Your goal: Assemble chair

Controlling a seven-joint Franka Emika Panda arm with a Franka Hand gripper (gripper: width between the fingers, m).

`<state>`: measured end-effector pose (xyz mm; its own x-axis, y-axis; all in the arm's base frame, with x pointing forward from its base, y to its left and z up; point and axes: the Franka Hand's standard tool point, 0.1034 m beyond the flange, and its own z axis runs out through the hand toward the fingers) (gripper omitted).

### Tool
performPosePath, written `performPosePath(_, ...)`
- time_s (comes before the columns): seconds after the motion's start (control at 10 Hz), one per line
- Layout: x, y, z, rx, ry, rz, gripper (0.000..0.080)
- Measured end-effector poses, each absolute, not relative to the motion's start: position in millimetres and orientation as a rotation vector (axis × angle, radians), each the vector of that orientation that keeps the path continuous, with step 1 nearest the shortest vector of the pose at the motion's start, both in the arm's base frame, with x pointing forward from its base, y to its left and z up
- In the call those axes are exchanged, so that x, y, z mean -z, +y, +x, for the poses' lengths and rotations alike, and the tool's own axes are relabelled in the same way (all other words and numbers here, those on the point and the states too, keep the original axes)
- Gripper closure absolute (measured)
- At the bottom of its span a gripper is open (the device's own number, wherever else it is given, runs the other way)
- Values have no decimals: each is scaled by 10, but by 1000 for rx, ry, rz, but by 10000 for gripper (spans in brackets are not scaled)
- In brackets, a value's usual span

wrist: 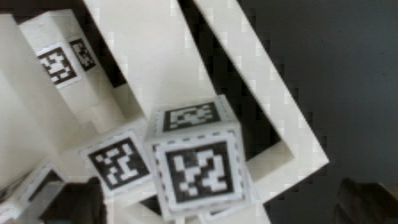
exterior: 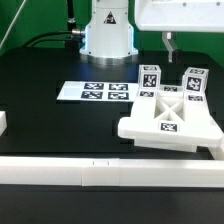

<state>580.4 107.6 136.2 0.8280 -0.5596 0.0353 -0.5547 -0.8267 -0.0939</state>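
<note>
The chair parts are glossy white pieces with black-and-white tags, grouped at the exterior view's right. An X-braced frame (exterior: 170, 120) lies flat in front. Two tagged cubes (exterior: 150, 76) (exterior: 193, 80) stand behind it. My gripper (exterior: 174, 46) hangs above these parts and touches none of them. One thin finger (exterior: 170, 42) shows, set off from the middle of the hand, so the jaws look open and empty. The wrist view looks down on a tagged cube (wrist: 196, 158) lying against white frame bars (wrist: 267, 80).
The marker board (exterior: 95, 92) lies flat at the middle of the black table. A long plain white rail (exterior: 100, 172) runs along the front edge. A small white piece (exterior: 3, 122) sits at the exterior view's left edge. The robot base (exterior: 107, 35) stands at the back.
</note>
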Motion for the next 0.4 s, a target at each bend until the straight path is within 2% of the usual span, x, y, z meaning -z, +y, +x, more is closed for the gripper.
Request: performPosePath(0.4,-1360,1077,5805,94,893,-2927,150)
